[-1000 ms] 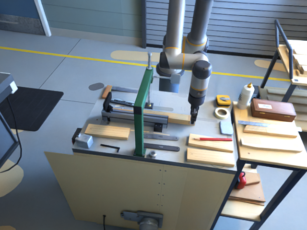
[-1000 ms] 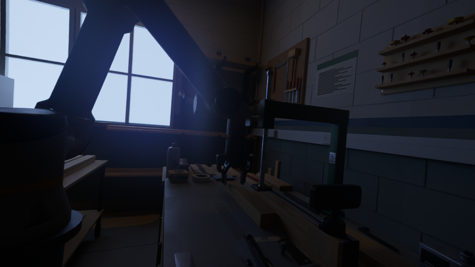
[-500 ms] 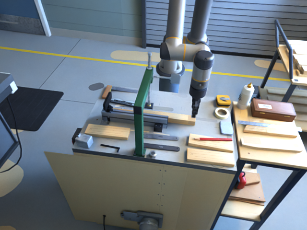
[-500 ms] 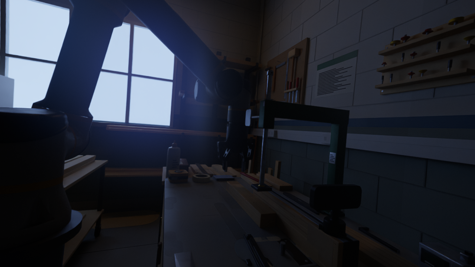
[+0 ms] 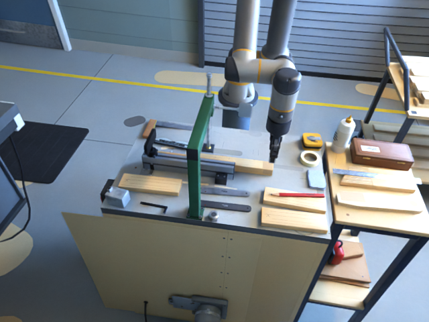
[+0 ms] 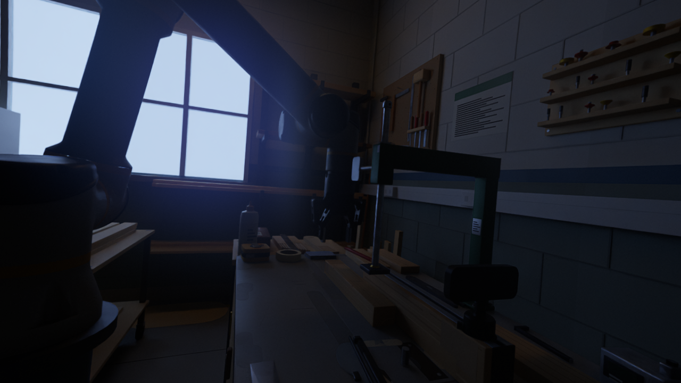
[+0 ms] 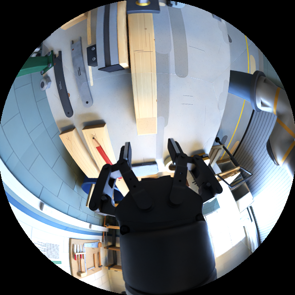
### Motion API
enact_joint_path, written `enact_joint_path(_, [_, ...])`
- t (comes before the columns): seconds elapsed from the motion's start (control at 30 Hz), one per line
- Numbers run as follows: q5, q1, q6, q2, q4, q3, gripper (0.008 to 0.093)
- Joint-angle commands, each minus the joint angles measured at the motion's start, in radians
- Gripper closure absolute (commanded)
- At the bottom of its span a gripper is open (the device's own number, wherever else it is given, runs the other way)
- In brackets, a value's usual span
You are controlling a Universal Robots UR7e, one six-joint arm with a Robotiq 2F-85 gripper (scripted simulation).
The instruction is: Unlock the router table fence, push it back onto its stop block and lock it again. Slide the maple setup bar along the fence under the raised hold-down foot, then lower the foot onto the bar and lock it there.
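Note:
The maple setup bar (image 5: 239,164) (image 7: 143,74) lies flat on the table along the grey fence (image 5: 189,163) (image 7: 110,35), and my gripper (image 5: 273,156) (image 7: 149,150) hangs open and empty just past the bar's right end. The bar's far part reaches under the green hold-down frame (image 5: 196,149). The foot's pad (image 7: 143,6) sits at the bar's far end on its rod (image 5: 208,114); I cannot tell if it touches the bar. A black lock lever (image 5: 150,142) stands at the fence's left end.
Two wood offcuts (image 5: 294,209) with a red pencil (image 5: 298,195) lie right of the frame, another offcut (image 5: 150,184) to the left. Metal straps (image 5: 225,198), a nut (image 5: 212,216), tape roll (image 5: 309,158) and tape measure (image 5: 312,140) sit around. A side bench (image 5: 376,187) stands on the right.

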Motion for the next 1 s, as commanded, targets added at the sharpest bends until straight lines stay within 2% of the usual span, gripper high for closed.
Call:
enact_joint_path(0.0, [0.001,0.009,0.008,0.002,0.000,-0.004,0.0334])
enact_joint_path(0.27, [0.001,0.100,0.098,0.035,0.010,-0.046,0.0334])
enact_joint_path(0.5, [0.000,0.109,0.109,0.038,0.012,-0.052,0.0334])
enact_joint_path(0.73, [0.000,0.110,0.109,0.022,0.042,-0.067,0.0334])
enact_joint_path(0.97, [0.000,0.110,0.109,-0.019,0.125,-0.109,0.0334])
